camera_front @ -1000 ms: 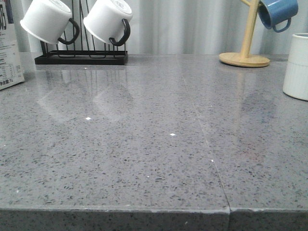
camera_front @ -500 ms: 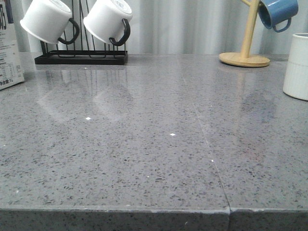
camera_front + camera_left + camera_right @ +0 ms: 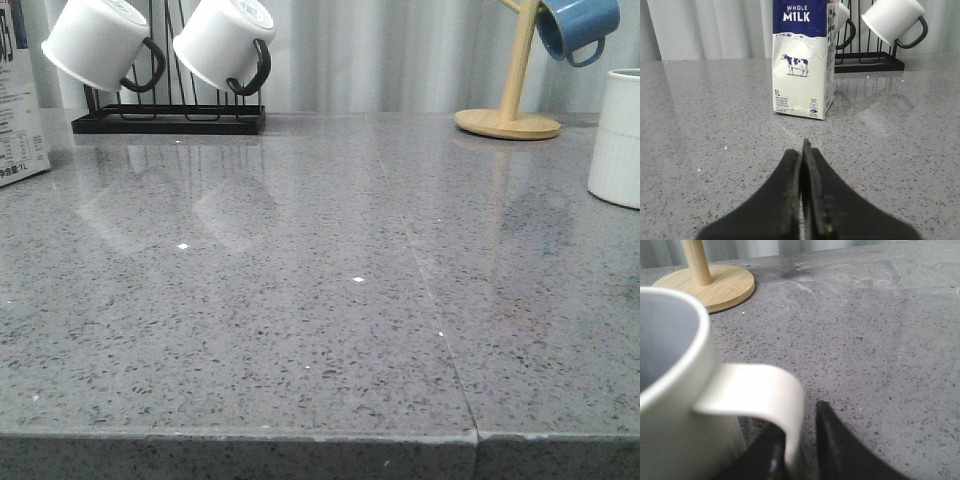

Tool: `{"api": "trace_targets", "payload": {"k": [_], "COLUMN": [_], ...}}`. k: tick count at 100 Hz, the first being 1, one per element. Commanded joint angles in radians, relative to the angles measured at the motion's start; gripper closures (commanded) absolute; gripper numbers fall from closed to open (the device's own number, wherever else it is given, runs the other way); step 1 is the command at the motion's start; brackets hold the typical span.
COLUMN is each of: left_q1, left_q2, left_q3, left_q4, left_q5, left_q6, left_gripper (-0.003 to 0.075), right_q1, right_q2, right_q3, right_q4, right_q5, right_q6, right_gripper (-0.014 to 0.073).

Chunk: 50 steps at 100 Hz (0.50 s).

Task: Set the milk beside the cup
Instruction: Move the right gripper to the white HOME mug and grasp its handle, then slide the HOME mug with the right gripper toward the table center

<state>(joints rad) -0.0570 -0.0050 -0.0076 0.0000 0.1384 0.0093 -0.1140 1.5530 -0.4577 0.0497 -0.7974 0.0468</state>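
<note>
1. Against the earlier front frames, the milk (image 3: pixel 20 110) at the far left edge has not moved; nothing else on the countertop (image 3: pixel 320 300) is seen to have changed.
2. In the left wrist view the milk (image 3: pixel 802 60) is seen standing upright on the counter, ahead of the left gripper (image 3: pixel 802 165) and apart from it. The gripper's fingers are pressed together, with nothing held between them.
3. The cup (image 3: pixel 615 135) stands at the far right of the counter, well apart from the milk. In the right wrist view the cup's handle (image 3: pixel 765 400) is seen between the fingers of the right gripper (image 3: pixel 800 440); whether the handle is actually clamped cannot be told.
4. The task is judged to be under way, though the milk has not yet been grasped.
5. Risks:
   - With the fingers together, the tall carton could be pushed over if it is approached before they are parted.
   - The mug rack (image 3: pixel 870 60) stands just behind the milk and could be struck on a wide approach.
   - The cup could be dragged if the right arm is moved while the handle sits between its fingers.
</note>
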Motion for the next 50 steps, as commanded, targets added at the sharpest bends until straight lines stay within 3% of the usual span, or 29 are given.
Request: {"api": "trace_targets", "payload": {"k": [1, 12, 50], "left_q1": [-0.007, -0.007, -0.007], "left_q2": [-0.031, -0.031, -0.031], "left_q3": [0.061, 0.061, 0.061], "left_q4": [0.0, 0.0, 0.0], "left_q5": [-0.078, -0.078, -0.078], "left_q6": [-0.009, -0.009, -0.009], "left_gripper": [0.0741, 0.0741, 0.0741], "right_q1": [-0.01, -0.01, 0.064], "right_q2": [-0.026, -0.026, -0.136], "right_q3": [-0.026, -0.026, -0.026], "right_q4": [-0.002, -0.002, -0.044], "right_q5": [-0.073, -0.077, -0.07], "right_q6": [-0.014, -0.014, -0.014], "right_gripper": [0.0579, 0.0641, 0.065]}}
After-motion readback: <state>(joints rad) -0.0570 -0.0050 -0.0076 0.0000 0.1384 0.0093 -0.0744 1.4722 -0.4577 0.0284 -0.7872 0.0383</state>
